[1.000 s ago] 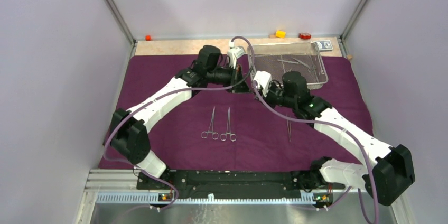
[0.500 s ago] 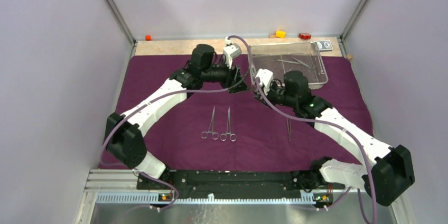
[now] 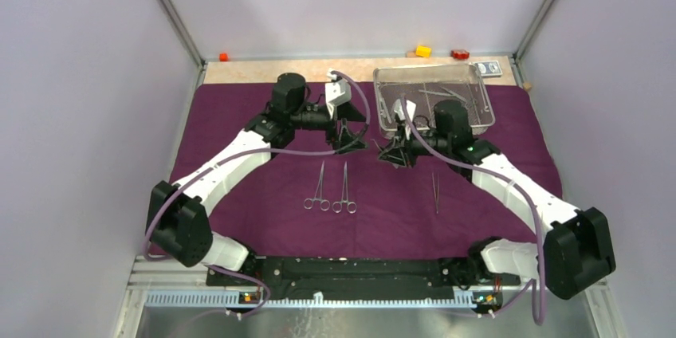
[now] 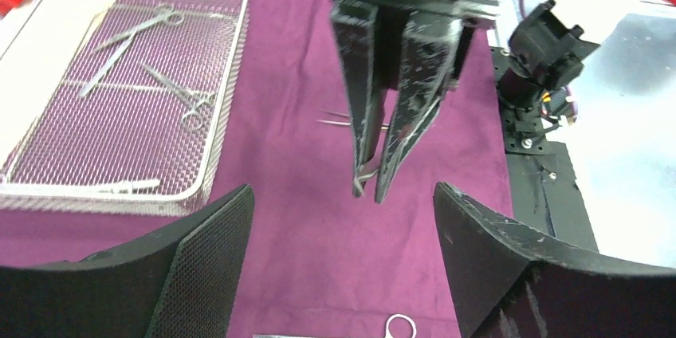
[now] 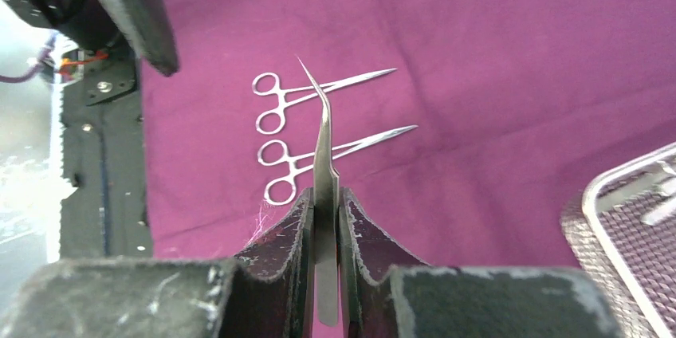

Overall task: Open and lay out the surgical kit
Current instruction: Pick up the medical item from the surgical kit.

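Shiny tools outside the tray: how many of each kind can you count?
Ring-handled clamps on the cloth: 2
Straight tweezers on the cloth: 1
Curved tweezers in the right gripper: 1
Total: 4

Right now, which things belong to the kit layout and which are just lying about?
Job: purple cloth wrap, mesh tray, laid-out clamps, laid-out tweezers, curved tweezers in right end effector.
Stray: yellow block, red block, orange block, blue-white card packet.
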Robot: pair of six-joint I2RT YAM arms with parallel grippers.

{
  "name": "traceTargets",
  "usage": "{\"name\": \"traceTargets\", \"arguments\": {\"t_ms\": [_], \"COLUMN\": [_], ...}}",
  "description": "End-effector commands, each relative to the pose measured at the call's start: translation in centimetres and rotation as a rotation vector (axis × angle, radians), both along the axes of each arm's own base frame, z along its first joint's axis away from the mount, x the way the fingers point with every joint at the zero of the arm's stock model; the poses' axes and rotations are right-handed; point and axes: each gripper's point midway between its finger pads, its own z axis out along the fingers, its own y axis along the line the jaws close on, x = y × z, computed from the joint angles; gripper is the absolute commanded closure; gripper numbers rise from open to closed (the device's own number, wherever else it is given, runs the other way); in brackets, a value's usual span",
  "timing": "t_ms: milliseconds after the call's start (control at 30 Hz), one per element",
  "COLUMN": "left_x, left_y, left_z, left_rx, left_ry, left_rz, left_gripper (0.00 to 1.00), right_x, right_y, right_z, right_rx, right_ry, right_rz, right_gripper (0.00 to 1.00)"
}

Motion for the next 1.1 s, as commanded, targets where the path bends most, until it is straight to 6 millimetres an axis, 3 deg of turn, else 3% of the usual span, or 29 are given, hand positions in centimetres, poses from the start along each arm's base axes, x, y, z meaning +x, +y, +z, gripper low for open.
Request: {"name": "traceTargets", "arguments": {"t_ms": [0,267,500,833,1067], "left_x": [-1.7,-2.0,-1.8,-1.6,-1.5], "left_y": [-0.6,-1.6,-2.7,-4.1,-4.0], "left_z": [2.1,1.0,-0.4,-1.9,-2.0], "left_rx": [-0.085,-0.076,-0.028,-0.020,-0.015], "left_ry": [-0.150,-0.194,-0.237,-0.195,-0.195], "left_rz": [-0.158,-0.197,-0.189,-0.187,-0.178], "left_gripper": [0.14,0.29,0.30,0.40,0.35], "right_x": [-0.8,-1.2,-0.8,-0.6,-0.5], "right_y": [1.0,1.3,0.8,0.5,0.1], "right_z": [2.1,1.7,1.7,1.6,1.5], "right_rx": [0.098,0.116,0.150,0.174,0.179], "right_ry": [0.040,0.109,0.150,0.177,0.180], "right_rz": [0.108,0.155,0.137,0.141,0.133], "right_gripper": [0.98,0.97,0.99,0.99,0.93]}}
